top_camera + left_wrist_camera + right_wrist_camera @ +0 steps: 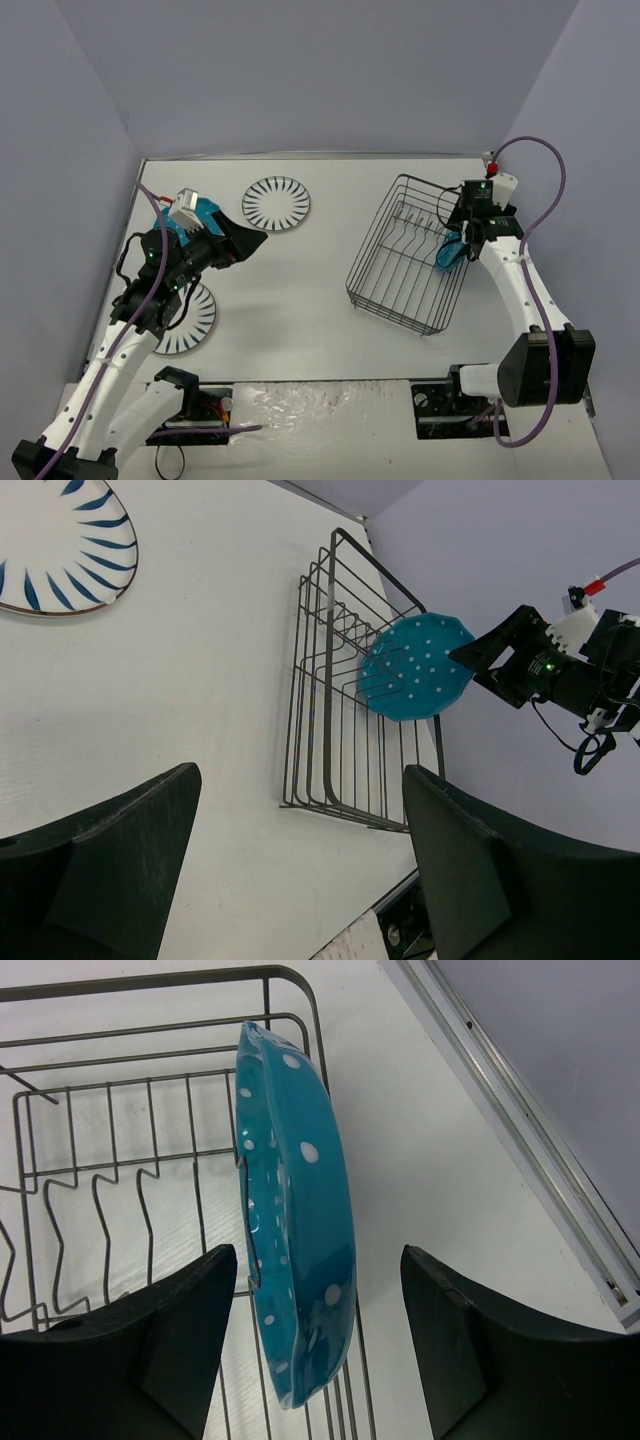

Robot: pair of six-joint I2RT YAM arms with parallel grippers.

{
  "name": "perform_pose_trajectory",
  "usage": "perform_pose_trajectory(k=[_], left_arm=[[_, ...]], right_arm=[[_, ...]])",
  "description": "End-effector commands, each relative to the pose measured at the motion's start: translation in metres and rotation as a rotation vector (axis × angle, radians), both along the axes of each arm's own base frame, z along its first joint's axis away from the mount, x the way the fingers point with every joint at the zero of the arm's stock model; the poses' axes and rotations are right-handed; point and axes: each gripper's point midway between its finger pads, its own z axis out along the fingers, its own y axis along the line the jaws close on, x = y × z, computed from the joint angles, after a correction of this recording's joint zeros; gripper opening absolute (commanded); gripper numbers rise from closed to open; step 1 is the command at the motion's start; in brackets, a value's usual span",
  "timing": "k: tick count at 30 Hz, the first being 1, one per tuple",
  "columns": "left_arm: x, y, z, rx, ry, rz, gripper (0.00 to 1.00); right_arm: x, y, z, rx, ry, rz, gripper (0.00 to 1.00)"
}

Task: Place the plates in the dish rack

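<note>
The job is at an early stage. The black wire dish rack (pixel 374 232) sits on the right of the white table (pixel 300 330), and only one plate has reached it. That teal-blue plate with white dots and a scalloped rim (pixel 300 1210) stands on edge at the rack's right end, just right of the upright prongs.

The right gripper (pixel 318 1255) has a finger on either side of this plate. Its jaws are spread wider than the plate, with a clear gap on one side, so it looks released rather than pinched. I cannot tell whether the plate already rests on the wires.

Two white plates with dark radial stripes are yet to be loaded. One (pixel 276 203) lies flat on the far left-centre of the table, and the other (pixel 195 320) lies near left, partly under the left arm. The left gripper (pixel 300 772) hovers over the left side, jaws wide apart and empty.

A teal-blue patch (pixel 203 214) shows at that arm's wrist. Whether it is the second dotted plate is unclear.
</note>
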Motion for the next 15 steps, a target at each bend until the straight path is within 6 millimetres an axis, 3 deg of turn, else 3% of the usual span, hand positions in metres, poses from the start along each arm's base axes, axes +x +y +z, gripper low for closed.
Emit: perform_pose_trajectory(k=[1, 9, 15], left_arm=[[0.001, 0.000, 0.031, -0.026, -0.093, 0.000, 0.78], [0.009, 0.000, 0.025, -0.033, -0.077, 0.017, 0.78], [0.024, -0.001, 0.023, -0.065, -0.062, 0.052, 0.78]], right_arm=[[0.004, 0.003, 0.058, -0.026, -0.164, -0.017, 0.64], [-0.003, 0.042, 0.109, -0.009, -0.285, 0.057, 0.65], [0.005, 0.105, 0.137, 0.111, -0.369, 0.228, 0.66]])
